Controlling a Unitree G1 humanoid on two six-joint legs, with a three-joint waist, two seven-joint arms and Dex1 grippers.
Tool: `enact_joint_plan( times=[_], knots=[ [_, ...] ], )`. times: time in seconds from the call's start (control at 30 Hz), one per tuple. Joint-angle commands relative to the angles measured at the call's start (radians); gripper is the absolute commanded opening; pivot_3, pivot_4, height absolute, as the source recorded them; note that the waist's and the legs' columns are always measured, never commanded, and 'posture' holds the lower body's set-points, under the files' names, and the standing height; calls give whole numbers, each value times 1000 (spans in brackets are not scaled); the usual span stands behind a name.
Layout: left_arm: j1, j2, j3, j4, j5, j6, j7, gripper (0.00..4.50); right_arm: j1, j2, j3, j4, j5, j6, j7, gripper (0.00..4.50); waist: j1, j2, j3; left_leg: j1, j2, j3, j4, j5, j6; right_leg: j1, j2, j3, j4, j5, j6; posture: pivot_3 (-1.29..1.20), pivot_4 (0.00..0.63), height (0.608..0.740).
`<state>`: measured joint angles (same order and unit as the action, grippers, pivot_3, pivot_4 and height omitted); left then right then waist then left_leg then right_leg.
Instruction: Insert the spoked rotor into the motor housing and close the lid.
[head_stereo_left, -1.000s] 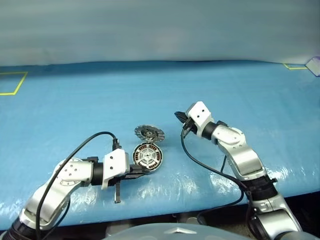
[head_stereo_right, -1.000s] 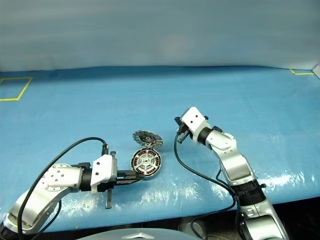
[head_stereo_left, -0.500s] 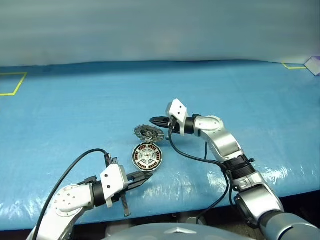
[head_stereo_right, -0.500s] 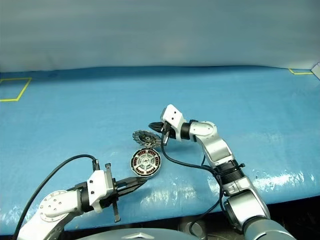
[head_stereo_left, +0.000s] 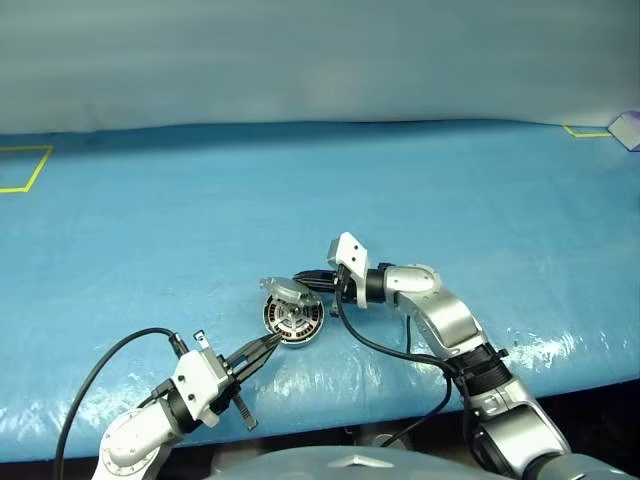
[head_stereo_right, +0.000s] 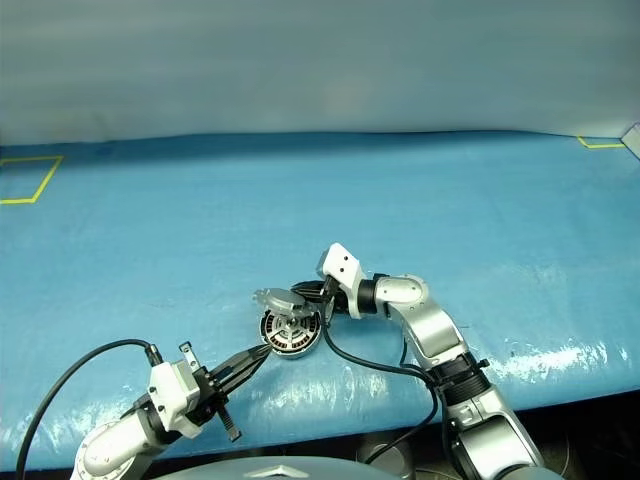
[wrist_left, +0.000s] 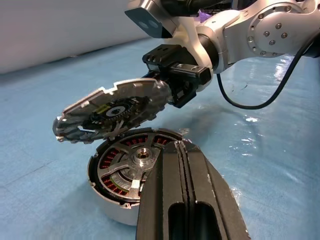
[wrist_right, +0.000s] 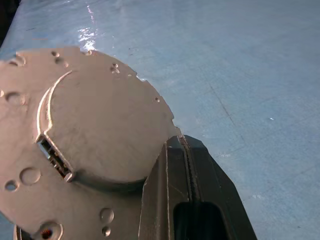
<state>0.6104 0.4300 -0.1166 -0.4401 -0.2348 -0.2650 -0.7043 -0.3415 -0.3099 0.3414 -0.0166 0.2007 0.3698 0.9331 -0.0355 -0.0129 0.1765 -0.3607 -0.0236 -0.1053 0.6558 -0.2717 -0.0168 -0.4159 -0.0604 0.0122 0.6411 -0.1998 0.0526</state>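
While the right claw (head_stereo_left: 308, 279) pushes against the rim of the lid (wrist_left: 107, 111) with its closed fingers, the grey disc hangs tilted just above the motor housing (wrist_left: 131, 172), dark-centred face downward and plain face up. That slant suggests the lid is being brought over the housing to close it, far edge lower than the edge nearest the pushing claw, and not yet seated. Directly below the lid, the housing sits flat with its ring of copper windings around a silver centre; the spoked rotor (head_stereo_left: 290, 322) seems to lie inside already, though I cannot tell for sure. The left claw (head_stereo_right: 252, 358), fingers pressed together and holding nothing, points at the near edge of the housing, its tip just beside or touching the rim, probably to steady it against sliding as the lid comes down. Everything rests on a table (head_stereo_left: 480, 190) covered in glossy blue sheeting, with yellow tape marks near its far corners and a pale wall behind.
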Motion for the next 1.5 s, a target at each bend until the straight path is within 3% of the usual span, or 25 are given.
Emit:
enact_joint_plan(
  times=[0.03, 0.6, 0.93, 1.5],
  knots=[
    [28, -6, 8, 15, -17, -68, -6, 20, 11, 8, 17, -51, 13, 6, 3, 0, 0, 0, 0, 0, 0, 0, 0, 0, 0, 0, 0, 0, 0, 0, 0, 0, 150, 740],
    [44, 3, 2, 82, -57, -124, -26, 20, -84, 109, 2, -103, 46, -15, -52, 0, 3, 0, 0, 0, 1, -1, 0, 0, 0, 0, 0, -1, 0, 0, 0, 0, 150, 740],
    [46, 7, -3, 94, -62, -125, -39, 20, -38, -9, 131, -219, 86, 94, 89, 0, 0, 1, 1, -1, 0, -1, 0, -1, 1, -1, 0, -1, -1, 0, 0, 0, 150, 740],
    [51, 12, 2, 79, -64, -101, -35, 20, 71, -36, 157, -212, 84, 128, 43, 0, 1, 1, 1, -2, 1, -1, -1, -1, 1, -1, 0, -2, -2, -1, 0, 0, 150, 740]
  ],
)
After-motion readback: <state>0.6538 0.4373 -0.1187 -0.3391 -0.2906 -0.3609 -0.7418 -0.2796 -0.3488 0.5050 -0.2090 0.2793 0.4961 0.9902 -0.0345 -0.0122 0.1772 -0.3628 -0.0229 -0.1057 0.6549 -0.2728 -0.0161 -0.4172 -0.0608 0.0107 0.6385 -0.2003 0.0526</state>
